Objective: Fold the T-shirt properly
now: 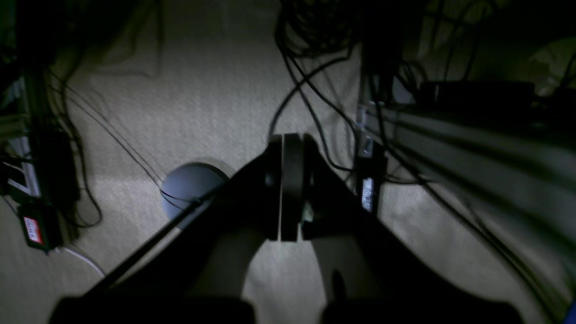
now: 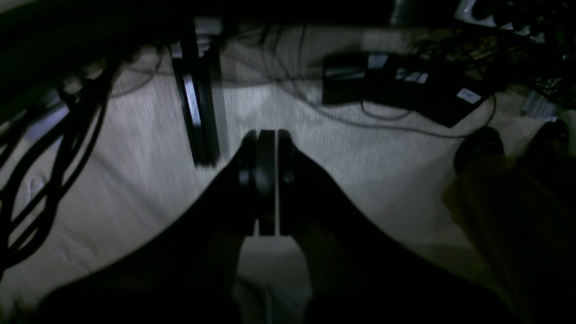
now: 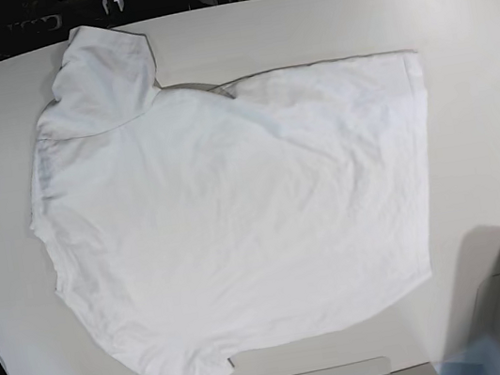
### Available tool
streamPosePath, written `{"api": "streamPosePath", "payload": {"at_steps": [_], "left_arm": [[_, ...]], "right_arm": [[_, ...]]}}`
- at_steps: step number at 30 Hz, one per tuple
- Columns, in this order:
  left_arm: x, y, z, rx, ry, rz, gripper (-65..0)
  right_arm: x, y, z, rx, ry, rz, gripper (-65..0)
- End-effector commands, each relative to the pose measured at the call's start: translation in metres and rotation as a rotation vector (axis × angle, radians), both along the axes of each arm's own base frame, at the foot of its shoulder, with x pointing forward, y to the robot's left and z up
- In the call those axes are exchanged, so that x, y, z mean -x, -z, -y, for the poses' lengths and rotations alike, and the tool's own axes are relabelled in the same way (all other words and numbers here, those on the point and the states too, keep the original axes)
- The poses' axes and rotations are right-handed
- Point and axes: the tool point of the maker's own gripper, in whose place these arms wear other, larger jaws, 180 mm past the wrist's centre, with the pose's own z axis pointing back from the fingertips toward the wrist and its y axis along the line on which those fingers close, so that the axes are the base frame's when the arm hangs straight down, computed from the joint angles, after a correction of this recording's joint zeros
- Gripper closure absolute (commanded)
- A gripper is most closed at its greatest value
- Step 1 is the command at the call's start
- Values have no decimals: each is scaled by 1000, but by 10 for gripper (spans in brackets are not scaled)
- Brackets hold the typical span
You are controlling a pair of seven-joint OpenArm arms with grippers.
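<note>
Currently white T-shirt (image 3: 236,218) spread flat on table (image 3: 478,66), left fingers (image 1: 291,186) closed, right fingers (image 2: 265,182) closed, both empty

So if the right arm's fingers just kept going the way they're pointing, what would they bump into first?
Probably the pale carpeted floor. The right arm's shut black fingers point down at it, with nothing between as far as the dim right wrist view shows. A black metal frame leg stands just to one side; depth is hard to judge.
</note>
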Motion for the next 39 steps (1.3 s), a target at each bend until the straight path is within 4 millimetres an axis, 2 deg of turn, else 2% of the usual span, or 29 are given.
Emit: {"api": "streamPosePath", "payload": {"at_steps": [1,3,6,8,12,15,17,19,22,26,28,32,34,39], "left_arm": [[9,-5,-1,-13,3,27,0],[16,-16,-12,-37,19,104,0],[26,-37,-15,-53,41,231,0],[29,-57,-15,-62,60,349,-1],[31,-101,-13,-76,93,576,-1],[43,-107,-14,-78,99,574,-13],[41,-113,-14,-80,101,609,-27],[34,-120,-14,-86,107,651,-37],[29,-141,-14,-93,118,735,-40],[16,-180,-15,-105,138,874,-40],[10,-202,-15,-111,149,936,-40],[0,-236,-13,-115,161,1031,-41],[-4,-250,-12,-116,166,1068,-41],[-16,-271,-10,-119,168,1138,-41]], "right_arm": [[15,-3,15,28,25,9,0],[27,-9,26,51,66,63,0],[43,-20,38,84,123,146,0],[52,-32,52,120,140,217,0],[61,-55,60,152,130,367,0],[67,-77,60,164,111,492,-1],[70,-92,60,171,99,566,-1],[77,-96,58,169,97,573,-1],[79,-101,59,167,99,588,-1],[77,-116,49,132,101,656,-1],[72,-132,39,98,108,722,-1],[55,-180,19,27,126,875,-1],[43,-210,16,-4,123,955,-1],[14,-271,33,-30,242,1068,-1]]}}
